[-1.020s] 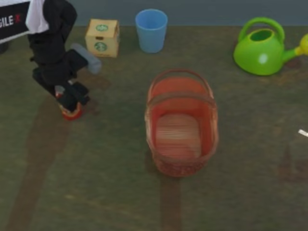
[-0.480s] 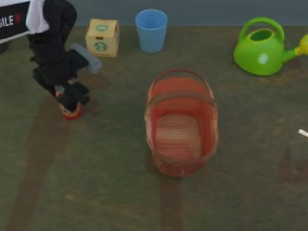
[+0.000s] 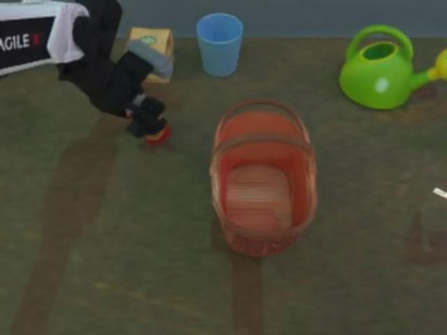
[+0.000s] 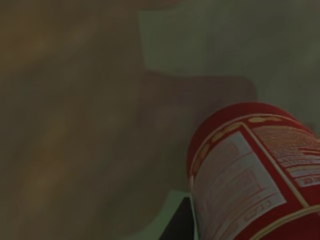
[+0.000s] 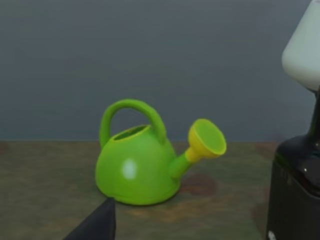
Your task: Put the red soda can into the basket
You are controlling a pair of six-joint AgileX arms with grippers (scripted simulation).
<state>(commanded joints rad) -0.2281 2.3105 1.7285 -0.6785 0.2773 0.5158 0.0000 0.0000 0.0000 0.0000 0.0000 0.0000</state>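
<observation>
The red soda can (image 3: 158, 135) hangs above the table at the back left, left of the basket, with my left gripper (image 3: 149, 124) shut on it. In the left wrist view the red soda can (image 4: 255, 170) fills the near corner, its printed label facing the camera, with one dark finger (image 4: 179, 226) against its side. The orange-red woven basket (image 3: 304, 183) stands in the middle of the table with its hoop handle (image 3: 261, 105) over the far end; nothing lies in it. My right arm is out of the top view; only one dark fingertip (image 5: 99, 224) shows in its wrist view.
A blue cup (image 3: 219, 43) and a tan box with a green logo (image 3: 155, 40), partly behind my left arm, stand at the back. A green watering can (image 3: 380, 70) (image 5: 140, 167) sits at the back right. A small white object (image 3: 439, 192) lies at the right edge.
My left arm has lifted the red soda can off the table and carried it back and to the right, closer to the basket. The basket has not moved.
</observation>
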